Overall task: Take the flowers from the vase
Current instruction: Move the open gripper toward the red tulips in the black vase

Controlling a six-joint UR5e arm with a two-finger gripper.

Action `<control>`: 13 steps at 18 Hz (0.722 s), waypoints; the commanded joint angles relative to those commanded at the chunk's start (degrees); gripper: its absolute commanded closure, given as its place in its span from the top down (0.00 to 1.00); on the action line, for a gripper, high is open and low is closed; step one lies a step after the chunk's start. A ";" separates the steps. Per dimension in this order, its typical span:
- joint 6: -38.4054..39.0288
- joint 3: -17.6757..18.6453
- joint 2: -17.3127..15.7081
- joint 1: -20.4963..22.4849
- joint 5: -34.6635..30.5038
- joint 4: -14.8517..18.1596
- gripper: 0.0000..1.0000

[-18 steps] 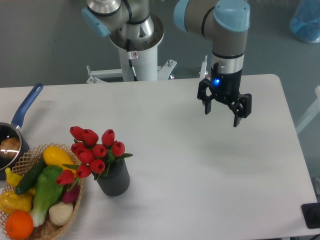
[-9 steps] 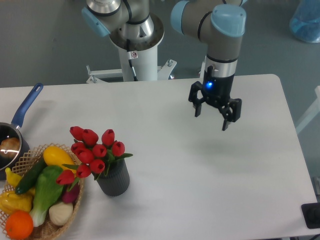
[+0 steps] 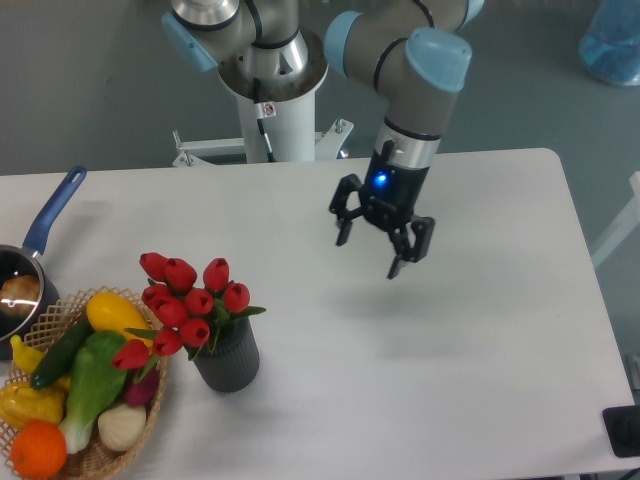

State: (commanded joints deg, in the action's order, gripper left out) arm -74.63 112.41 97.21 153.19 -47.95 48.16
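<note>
The flowers, a bunch of red tulip buds with green leaves, stand in the vase, a short dark grey ribbed cylinder at the table's front left. My gripper hangs above the middle of the table, well to the right of the flowers and farther back. Its fingers are spread open and hold nothing.
A wicker basket with yellow, green and orange vegetables is just to the vase's left side. A blue-handled saucepan sits at the left edge. The robot's white base stands behind the table.
The gripper has travelled leftward and slightly forward across the table, toward the flowers, staying open. The flowers and vase have not moved.
</note>
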 joint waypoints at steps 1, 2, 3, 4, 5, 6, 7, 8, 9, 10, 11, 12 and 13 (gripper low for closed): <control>1.06 -0.09 0.09 0.26 5.27 0.00 1.00; 1.50 -0.09 0.61 0.44 9.84 0.00 1.00; 1.51 -0.09 1.49 0.44 13.11 0.00 1.00; 1.51 -0.09 1.84 0.26 14.79 0.00 1.00; 1.42 -0.09 2.02 0.09 15.59 0.00 1.00; 1.42 -0.09 2.20 -0.17 15.78 -0.09 1.00; 1.25 -0.09 2.63 -0.44 15.69 -0.09 1.00; 1.16 -0.09 2.90 -0.70 15.78 -0.09 1.00; 1.16 0.00 2.90 -0.70 15.69 0.00 1.00; 1.16 0.17 2.73 -0.70 15.78 0.00 1.00; 1.16 0.44 2.64 -0.88 15.78 0.00 1.00; 1.16 0.44 2.55 -1.31 15.78 0.00 1.00; 1.24 0.44 2.55 -2.10 15.78 0.00 1.00</control>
State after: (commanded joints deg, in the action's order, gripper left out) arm -73.39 112.85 99.76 151.09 -32.17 48.16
